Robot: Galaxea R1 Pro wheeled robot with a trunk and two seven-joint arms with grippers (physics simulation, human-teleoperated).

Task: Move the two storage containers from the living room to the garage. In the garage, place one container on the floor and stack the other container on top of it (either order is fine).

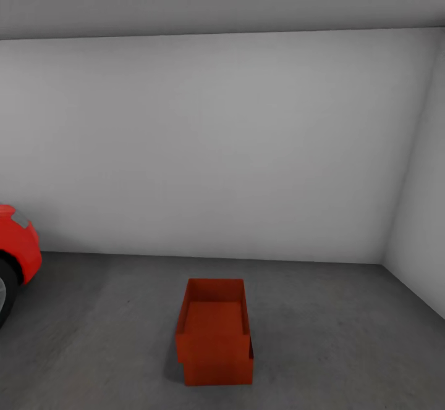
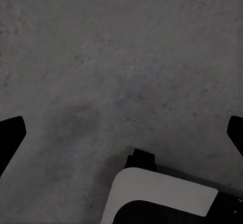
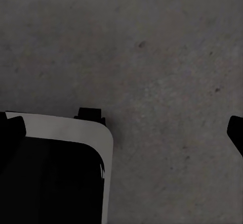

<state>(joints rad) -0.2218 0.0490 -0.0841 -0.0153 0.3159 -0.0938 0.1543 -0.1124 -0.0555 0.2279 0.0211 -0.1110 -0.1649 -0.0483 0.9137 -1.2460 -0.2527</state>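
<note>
Both storage containers (image 1: pixel 215 336) sit stacked on the garage floor (image 1: pixel 340 348), near centre, right of the red car (image 1: pixel 15 255). The left pincer (image 2: pixel 121 133) and right pincer (image 3: pixel 124 128) hang wide and empty above concrete. The stacking looks done; next, only confirm alignment.

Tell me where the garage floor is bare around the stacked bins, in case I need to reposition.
Bare concrete floor runs from the two storage containers, stacked one on the other, to the right wall, and behind them to the back wall. The left stretch is narrower, bordered by the red car. Both wrist views show bare concrete.
</note>
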